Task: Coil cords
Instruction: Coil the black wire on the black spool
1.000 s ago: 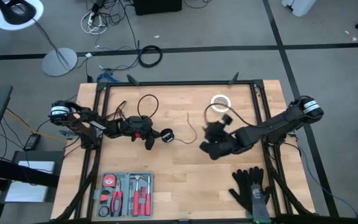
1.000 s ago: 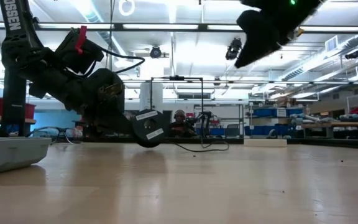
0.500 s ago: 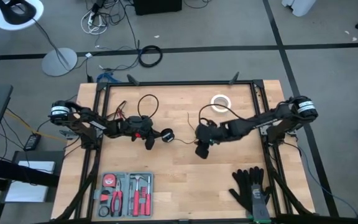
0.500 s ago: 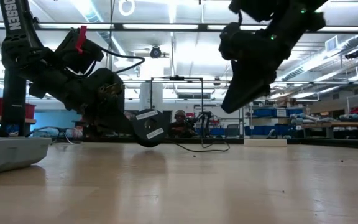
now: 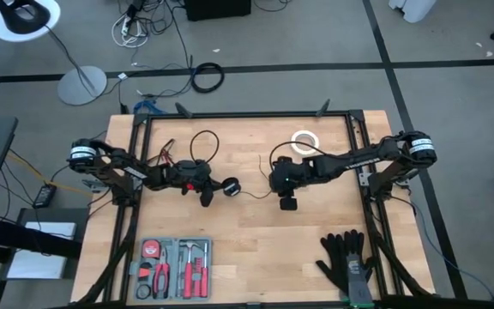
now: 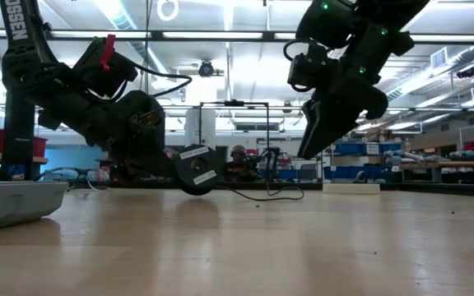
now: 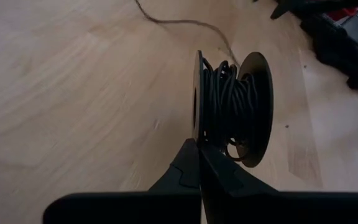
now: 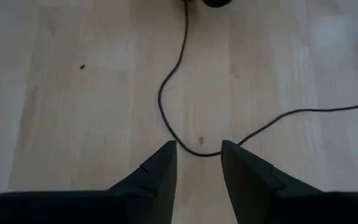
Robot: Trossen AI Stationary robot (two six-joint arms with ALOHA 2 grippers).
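Pincers over slack cord (image 8: 166, 115).
I hold the spool (image 7: 232, 109) clamped in my left pincer (image 7: 199, 163); my open right pincer (image 8: 197, 155) may miss the thin cord.

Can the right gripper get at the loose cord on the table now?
Probably yes. The right gripper hangs open right over the cord, with bare table around it and nothing between. The left gripper is off to the side.
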